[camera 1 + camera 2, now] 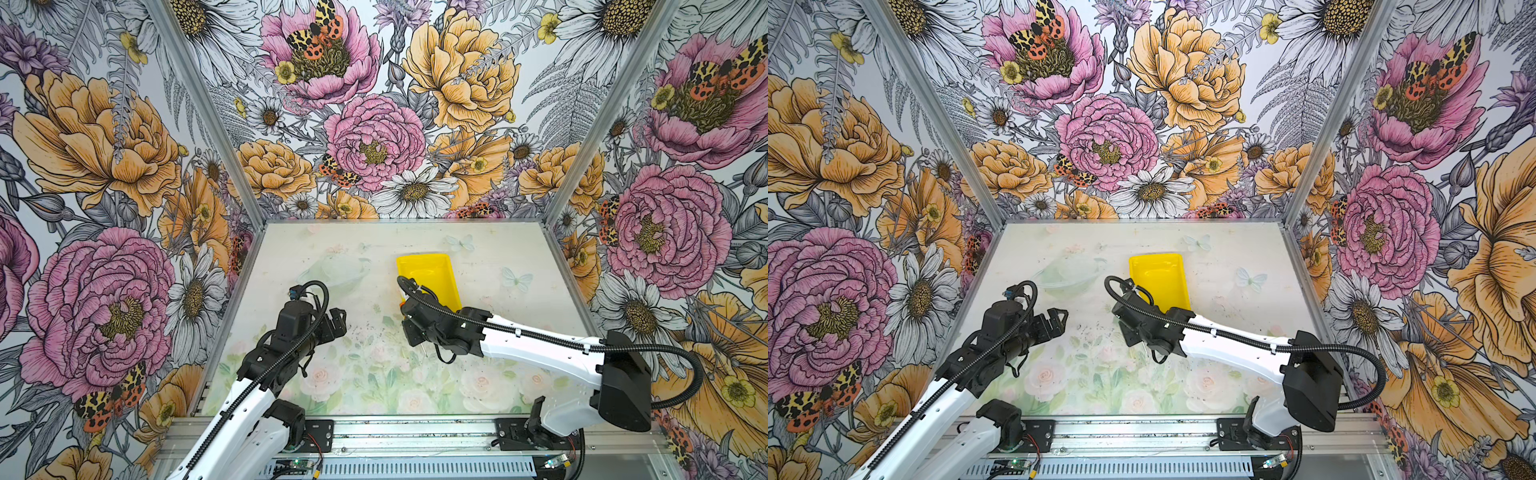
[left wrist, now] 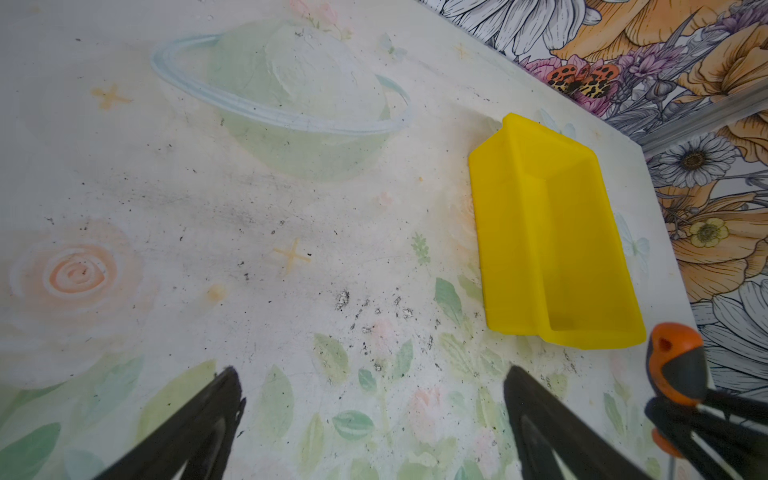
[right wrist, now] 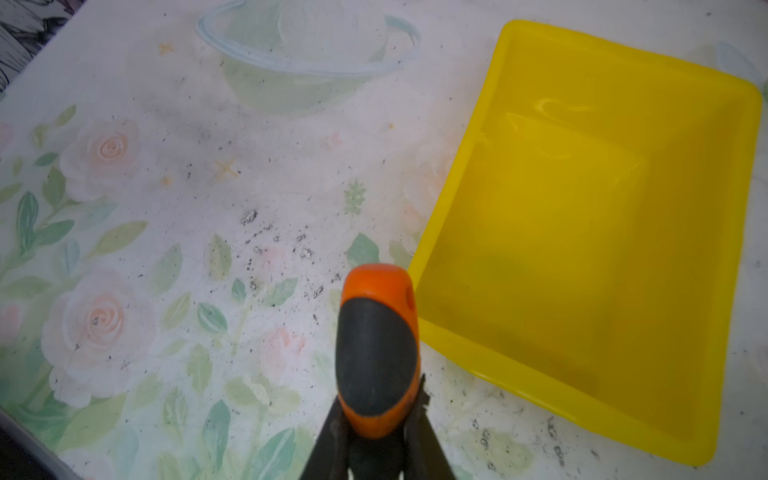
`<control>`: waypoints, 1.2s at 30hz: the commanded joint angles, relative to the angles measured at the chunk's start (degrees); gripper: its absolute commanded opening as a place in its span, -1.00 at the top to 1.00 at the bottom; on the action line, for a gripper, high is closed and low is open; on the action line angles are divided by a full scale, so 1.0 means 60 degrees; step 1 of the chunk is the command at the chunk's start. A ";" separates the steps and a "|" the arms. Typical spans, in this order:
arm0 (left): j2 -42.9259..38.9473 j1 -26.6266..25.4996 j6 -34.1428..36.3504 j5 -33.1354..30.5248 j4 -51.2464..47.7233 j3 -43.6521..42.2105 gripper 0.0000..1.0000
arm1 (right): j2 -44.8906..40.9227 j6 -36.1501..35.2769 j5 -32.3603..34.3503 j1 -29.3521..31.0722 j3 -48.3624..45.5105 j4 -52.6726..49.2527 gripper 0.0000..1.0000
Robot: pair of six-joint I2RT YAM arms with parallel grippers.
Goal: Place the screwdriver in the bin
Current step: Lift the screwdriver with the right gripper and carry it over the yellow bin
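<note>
The right pincer (image 3: 376,419) is clamped on the screwdriver (image 3: 376,332), whose orange handle end juts past its fingertips, above the table (image 3: 166,208). The bin (image 3: 582,232) lies just ahead of this pincer, off to one side, its near corner beside the handle. The left pincer (image 2: 374,374) hangs apart, jaws spread wide.

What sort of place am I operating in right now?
Probably a purpose-built robot test cell, not a home or workshop: flower-print walls on aluminium frame posts, a printed table, and the arm bases bolted to a metal rail.
</note>
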 commanded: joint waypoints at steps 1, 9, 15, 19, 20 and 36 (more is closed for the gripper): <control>-0.0246 -0.0260 0.0264 0.0318 0.0266 0.0199 -0.97 | -0.0058 -0.0829 0.0259 -0.0699 0.0652 -0.0088 1.00; -0.0309 -0.0933 0.0518 0.1481 0.0961 0.0380 -0.97 | 0.1645 -0.1741 -0.0506 -0.2775 0.2273 -0.0088 1.00; -0.0068 -0.1840 0.0846 0.1712 0.1473 0.0739 -0.97 | 0.3148 -0.2090 -0.1194 -0.3672 0.3596 -0.0073 1.00; 0.0321 -0.2521 0.1228 0.1576 0.1489 0.1098 -0.97 | 0.3929 -0.2111 -0.1510 -0.4016 0.4113 -0.0073 1.00; 0.0435 -0.2733 0.1307 0.1473 0.1487 0.1185 -0.97 | 0.4134 -0.2098 -0.1579 -0.4096 0.4202 -0.0073 1.00; 0.1826 -0.4264 0.1401 0.0238 0.1628 0.1764 -0.97 | 0.6004 -0.1928 -0.2144 -0.4649 0.4428 -0.0058 1.00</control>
